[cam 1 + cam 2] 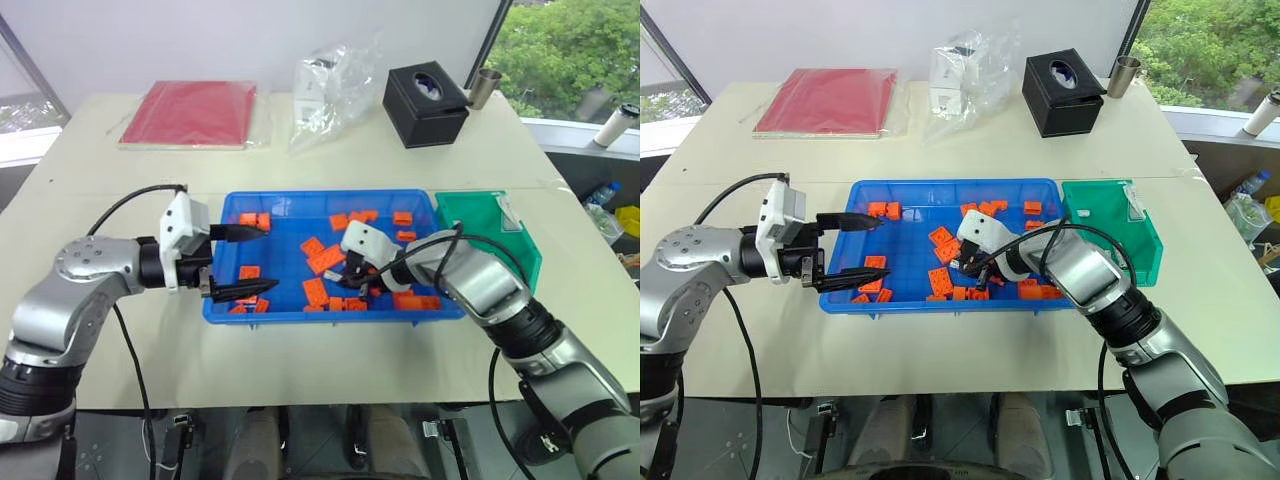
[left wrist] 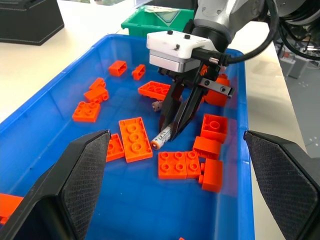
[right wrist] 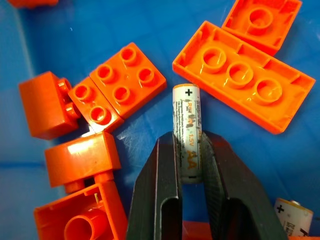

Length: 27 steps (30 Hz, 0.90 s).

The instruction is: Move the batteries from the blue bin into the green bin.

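We saw a pale table (image 1: 330, 350) with the blue bin (image 1: 420, 203) at its middle, which we use as our landmark. Scattered orange bricks (image 1: 316, 291) lay across its floor. Touching the blue bin's right end stood the green bin (image 1: 470, 212), with small pale items inside that we could not identify.

The right gripper (image 3: 191, 165) reached down into the blue bin's right half. Its two black fingers were clamped on a battery (image 3: 186, 132), a white cylinder whose plus-marked end stuck out beyond the fingertips. A second battery (image 3: 292, 216) lay just beside it on the bin floor.

The left gripper (image 1: 247, 260) hovered over the blue bin's left end, its fingers spread wide and holding nothing.

Beyond the blue bin's far side sat a black tissue box (image 1: 425, 103), a crumpled clear plastic bag (image 1: 335, 85) and a red folder (image 1: 190, 113).
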### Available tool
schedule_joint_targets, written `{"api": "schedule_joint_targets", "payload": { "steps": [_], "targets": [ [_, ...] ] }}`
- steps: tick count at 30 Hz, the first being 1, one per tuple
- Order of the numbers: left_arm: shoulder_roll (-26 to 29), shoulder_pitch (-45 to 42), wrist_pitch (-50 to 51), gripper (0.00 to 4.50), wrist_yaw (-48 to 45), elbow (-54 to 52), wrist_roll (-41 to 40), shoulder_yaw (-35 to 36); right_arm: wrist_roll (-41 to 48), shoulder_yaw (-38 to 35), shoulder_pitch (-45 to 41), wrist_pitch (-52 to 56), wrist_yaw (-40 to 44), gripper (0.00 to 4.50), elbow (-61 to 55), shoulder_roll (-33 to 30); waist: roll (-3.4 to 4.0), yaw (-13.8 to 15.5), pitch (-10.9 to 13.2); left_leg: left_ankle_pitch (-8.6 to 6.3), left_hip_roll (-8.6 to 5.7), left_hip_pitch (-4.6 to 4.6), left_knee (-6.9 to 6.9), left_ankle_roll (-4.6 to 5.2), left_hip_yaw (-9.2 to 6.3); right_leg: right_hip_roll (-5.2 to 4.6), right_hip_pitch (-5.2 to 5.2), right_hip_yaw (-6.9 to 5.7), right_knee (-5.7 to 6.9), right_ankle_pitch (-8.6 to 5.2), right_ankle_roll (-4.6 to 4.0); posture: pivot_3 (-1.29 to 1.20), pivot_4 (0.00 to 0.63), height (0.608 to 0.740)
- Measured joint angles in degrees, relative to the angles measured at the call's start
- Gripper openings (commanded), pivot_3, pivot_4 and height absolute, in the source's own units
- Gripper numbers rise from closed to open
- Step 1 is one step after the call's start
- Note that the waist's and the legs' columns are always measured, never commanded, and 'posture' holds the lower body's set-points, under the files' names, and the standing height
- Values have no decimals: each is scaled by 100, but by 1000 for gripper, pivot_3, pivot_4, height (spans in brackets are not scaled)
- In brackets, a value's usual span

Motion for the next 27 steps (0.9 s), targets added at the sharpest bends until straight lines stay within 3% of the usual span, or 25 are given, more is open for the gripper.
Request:
{"api": "schedule_joint_targets", "payload": {
  "steps": [4, 8, 11, 14, 18, 23, 27],
  "targets": [
    [-29, -123, -2, 4500, -35, 83, 2, -12, 409, -1098, -152, 594, -183, 48, -314, -104, 1, 16, 0, 0, 0, -1, 1, 0, 0, -2, 0, 0, 0, 0, 0, 0, 150, 736],
    [-77, -177, -16, 4500, -108, 211, 13, -73, 617, -2456, -286, 1185, -411, 48, -474, -940, 0, 98, 0, 0, -3, -1, -1, 0, 1, -5, 1, 0, -7, -1, -2, 0, 150, 736],
    [-114, -235, -24, 4500, -159, 338, 23, -130, 663, -3161, 165, 1349, -433, 48, -531, -1758, -1, 142, 0, -1, -3, 0, -4, 0, 0, -5, 2, -1, -9, -10, -17, 0, 150, 736],
    [-210, -360, -26, 4500, -176, 397, 28, -183, 668, -3612, 734, 1440, -542, 48, -518, -2043, -2, 110, 0, -1, -1, 4, -2, 0, 5, -4, 2, 2, -7, -9, -17, 0, 150, 736],
    [-280, -491, -47, 4500, -206, 444, 43, -262, 668, -3914, 1314, 1520, -791, 2096, -473, -2082, 2, 70, 0, 0, 2, 8, -3, 1, 6, 2, 2, 5, -4, -1, -3, 0, 150, 736],
    [-323, -555, -49, 4500, -220, 560, 89, -355, 666, -3922, 1380, 1283, -1017, 4482, -306, -2067, 2, 74, 0, 0, 1, 7, -2, 1, 5, 2, 1, 4, -5, -1, -2, 0, 150, 736],
    [-315, -608, -49, 4500, -234, 570, 103, -355, 804, -3591, 912, 868, -834, 4482, -400, -2036, 3, 62, 1, 0, 1, 7, -4, 1, 4, 3, 0, 5, -5, -1, -2, 0, 150, 736]
  ]
}}
